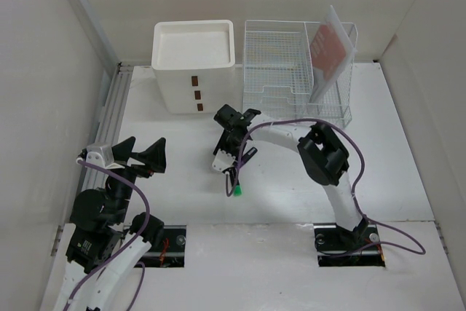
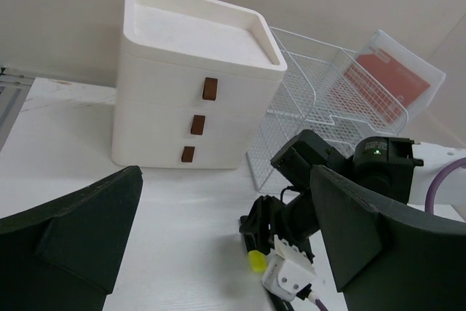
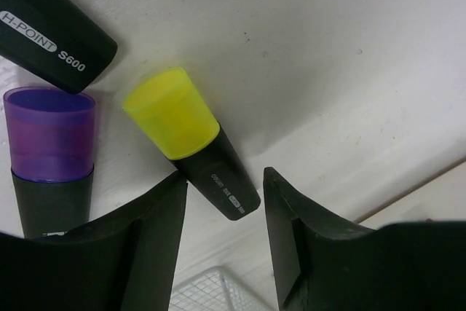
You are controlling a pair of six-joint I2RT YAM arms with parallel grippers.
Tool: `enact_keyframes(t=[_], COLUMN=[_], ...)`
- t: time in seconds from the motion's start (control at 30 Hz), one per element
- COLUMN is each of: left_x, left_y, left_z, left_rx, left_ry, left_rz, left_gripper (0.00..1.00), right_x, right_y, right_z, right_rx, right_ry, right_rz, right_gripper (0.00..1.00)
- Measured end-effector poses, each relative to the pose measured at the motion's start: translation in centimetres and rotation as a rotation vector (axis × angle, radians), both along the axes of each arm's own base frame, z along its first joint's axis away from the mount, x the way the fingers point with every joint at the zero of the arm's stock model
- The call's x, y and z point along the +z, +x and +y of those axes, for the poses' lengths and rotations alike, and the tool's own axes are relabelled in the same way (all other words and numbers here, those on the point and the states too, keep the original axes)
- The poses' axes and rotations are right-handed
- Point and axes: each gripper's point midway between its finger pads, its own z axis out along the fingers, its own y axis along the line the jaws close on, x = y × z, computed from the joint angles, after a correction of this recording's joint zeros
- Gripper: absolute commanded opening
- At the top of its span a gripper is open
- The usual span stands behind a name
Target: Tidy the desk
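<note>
The white desk [image 1: 291, 198] carries a small cluster of highlighters at its middle. In the right wrist view a yellow-capped highlighter [image 3: 191, 136] lies flat on the desk [image 3: 349, 56]. Its black tail sits between the fingers of my right gripper [image 3: 224, 177], which is open, with a gap on the right side. A purple-capped highlighter [image 3: 49, 143] and a black marker body [image 3: 54, 34] lie just left of it. From above, my right gripper [image 1: 237, 172] points down over a green-capped marker [image 1: 237, 190]. My left gripper [image 1: 144, 148] hovers wide open and empty at the left.
A cream drawer box [image 1: 193, 63] with a tray top stands at the back. To its right is a white wire rack [image 1: 291, 71] holding a red folder [image 1: 329, 47]. A grey rail [image 1: 113, 107] runs along the left edge. The left wrist view shows the right gripper [image 2: 291, 231] ahead.
</note>
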Motion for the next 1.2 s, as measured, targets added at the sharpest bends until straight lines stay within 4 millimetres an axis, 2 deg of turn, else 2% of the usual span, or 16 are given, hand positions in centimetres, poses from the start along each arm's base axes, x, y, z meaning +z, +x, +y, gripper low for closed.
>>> enact_keyframes(t=[0.33, 0.7, 0.77, 0.87, 0.93, 1.03, 1.2], left_x=[-0.1, -0.2, -0.2, -0.2, -0.2, -0.2, -0.2], left_y=[0.0, 0.0, 0.0, 0.0, 0.0, 0.0, 0.0], left_z=[0.0, 0.0, 0.0, 0.0, 0.0, 0.0, 0.0], left_rx=[0.000, 0.000, 0.000, 0.000, 0.000, 0.000, 0.000], left_ry=[0.002, 0.004, 0.004, 0.004, 0.004, 0.004, 0.004], left_rz=[0.005, 0.008, 0.008, 0.008, 0.008, 0.008, 0.008], left_gripper=[1.00, 1.00, 1.00, 1.00, 1.00, 1.00, 1.00], right_x=[-0.4, -1.0, -1.1, -1.2, -1.1, -1.1, -1.1], right_y=[-0.3, -1.5, -1.6, -1.8, -1.7, -1.7, -1.9], right_z=[0.1, -2.2, -2.6, -3.0, -3.0, -3.0, -2.9], right_rx=[0.091, 0.123, 0.125, 0.131, 0.130, 0.127, 0.114], right_ry=[-0.122, -0.295, -0.327, -0.367, -0.370, -0.370, -0.360], right_rz=[-0.015, -0.011, -0.005, -0.002, -0.004, -0.003, 0.003], right_gripper=[0.52, 0.52, 0.50, 0.41, 0.29, 0.20, 0.12])
